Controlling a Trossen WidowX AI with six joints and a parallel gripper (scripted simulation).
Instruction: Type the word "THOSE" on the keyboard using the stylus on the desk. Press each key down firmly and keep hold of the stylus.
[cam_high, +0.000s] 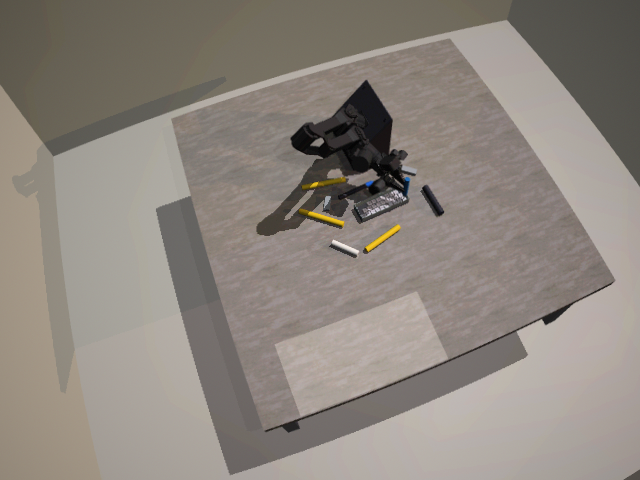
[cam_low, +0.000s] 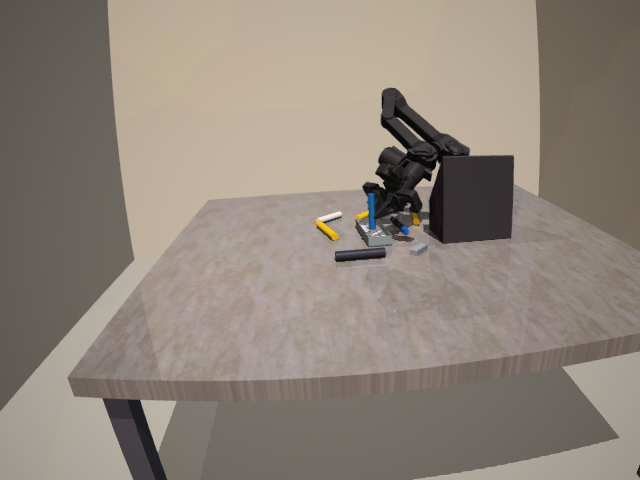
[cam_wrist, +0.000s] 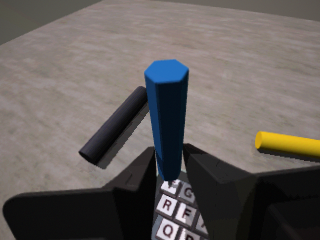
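Blue hexagonal stylus (cam_high: 406, 186) (cam_low: 371, 210) (cam_wrist: 168, 117) upright, long axis near vertical, lower end at small grey keyboard (cam_high: 381, 204) (cam_low: 374, 234) (cam_wrist: 186, 214) — at T key, letter mostly covered. Tip contact hard to make out; keyboard partly cut off in wrist view. Black jaws (cam_high: 402, 181) (cam_low: 374, 214) clenched on stylus, its upper length rising between and above them.

White letter keys on the keyboard (cam_high: 381, 205) (cam_low: 373, 235) (cam_wrist: 172, 222) read G, R, F and Q.
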